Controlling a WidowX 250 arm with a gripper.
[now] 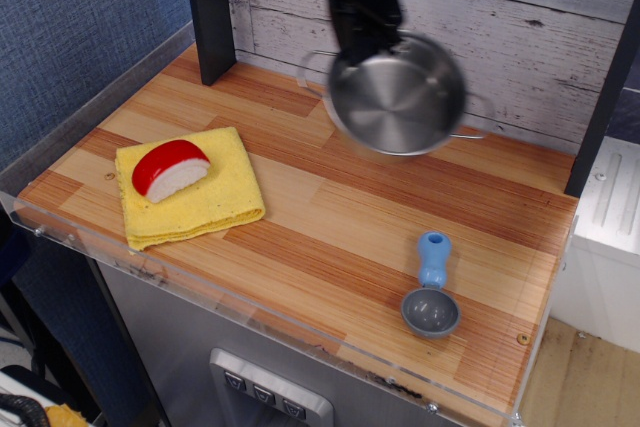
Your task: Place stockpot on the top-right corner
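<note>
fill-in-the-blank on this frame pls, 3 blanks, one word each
1. The tool holds the stockpot by its ____.
2. The red-and-white food piece lies on a ____ cloth.
3. The scoop on the table has a ____ handle.

Missing words: rim; yellow; blue

Pot [398, 97] hangs off the table, gripper [365, 35] clamped on its rim. Bare planks run under it toward the black post [208, 9] and blue wall [70, 27]. Yellow cloth [190, 189] with food piece [171, 168] fills the left; scoop [431, 287] sits front-right.
</note>
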